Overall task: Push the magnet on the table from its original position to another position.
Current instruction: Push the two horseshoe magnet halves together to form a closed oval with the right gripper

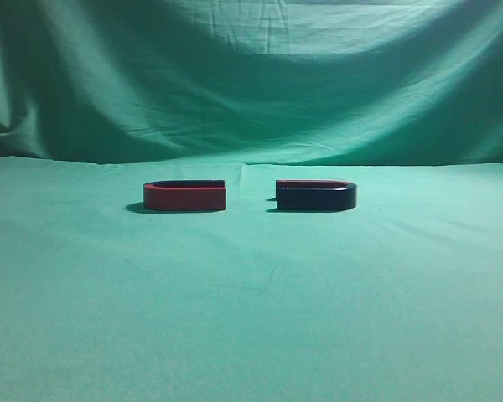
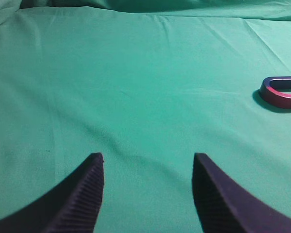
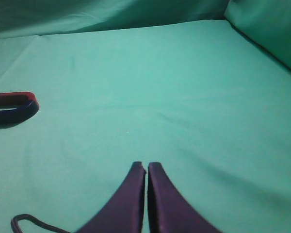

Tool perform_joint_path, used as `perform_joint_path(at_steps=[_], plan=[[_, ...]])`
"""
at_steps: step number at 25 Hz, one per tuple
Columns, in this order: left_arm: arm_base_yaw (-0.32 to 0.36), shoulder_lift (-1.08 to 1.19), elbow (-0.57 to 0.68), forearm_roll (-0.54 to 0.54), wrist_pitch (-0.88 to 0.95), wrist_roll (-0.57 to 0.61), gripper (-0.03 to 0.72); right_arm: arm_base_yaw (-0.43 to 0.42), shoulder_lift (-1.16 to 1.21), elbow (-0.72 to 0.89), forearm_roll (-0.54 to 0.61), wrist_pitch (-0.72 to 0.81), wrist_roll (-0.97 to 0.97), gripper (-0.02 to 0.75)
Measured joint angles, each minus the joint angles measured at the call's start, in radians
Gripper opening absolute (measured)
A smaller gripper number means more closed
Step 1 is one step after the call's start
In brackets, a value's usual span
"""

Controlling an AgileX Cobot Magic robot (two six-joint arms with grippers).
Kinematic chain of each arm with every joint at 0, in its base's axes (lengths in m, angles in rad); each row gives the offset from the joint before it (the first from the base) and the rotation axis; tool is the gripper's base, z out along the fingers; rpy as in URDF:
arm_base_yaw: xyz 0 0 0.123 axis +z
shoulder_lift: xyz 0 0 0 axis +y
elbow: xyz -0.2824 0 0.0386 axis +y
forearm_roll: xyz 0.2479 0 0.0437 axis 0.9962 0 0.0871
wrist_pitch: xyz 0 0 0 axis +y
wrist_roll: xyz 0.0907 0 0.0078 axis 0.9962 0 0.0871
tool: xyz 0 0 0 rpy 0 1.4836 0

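Observation:
Two U-shaped magnets lie flat on the green cloth in the exterior view. The left magnet [image 1: 184, 196] shows its red side, the right magnet [image 1: 316, 195] its dark blue side, and their open ends face each other across a gap. The left magnet also shows at the right edge of the left wrist view [image 2: 282, 91]. The right magnet shows at the left edge of the right wrist view [image 3: 14, 107]. My left gripper [image 2: 148, 162] is open and empty above bare cloth. My right gripper [image 3: 146, 167] is shut and empty, far from its magnet. Neither gripper shows in the exterior view.
Green cloth [image 1: 251, 301] covers the table and hangs as a backdrop [image 1: 251, 75] behind it. A thin dark cable [image 3: 24, 222] shows at the bottom left of the right wrist view.

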Motion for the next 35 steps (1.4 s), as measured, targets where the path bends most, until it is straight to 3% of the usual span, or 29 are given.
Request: perform_joint_path(at_steps=[22,24,32,35], plan=[[0.000,0.000,0.000,0.000,0.000,0.000,0.372,0.000,0.000,0.000,-0.031,-0.014,-0.016,0.000],[0.000,0.000,0.000,0.000,0.000,0.000,0.372,0.000,0.000,0.002,-0.042,-0.075,-0.020,0.000],[0.000,0.000,0.000,0.000,0.000,0.000,0.372,0.000,0.000,0.004,-0.051,-0.553,0.027,0.000],[0.000,0.000,0.000,0.000,0.000,0.000,0.372,0.000,-0.002,-0.010,-0.045,-0.557,0.043,0.000]])
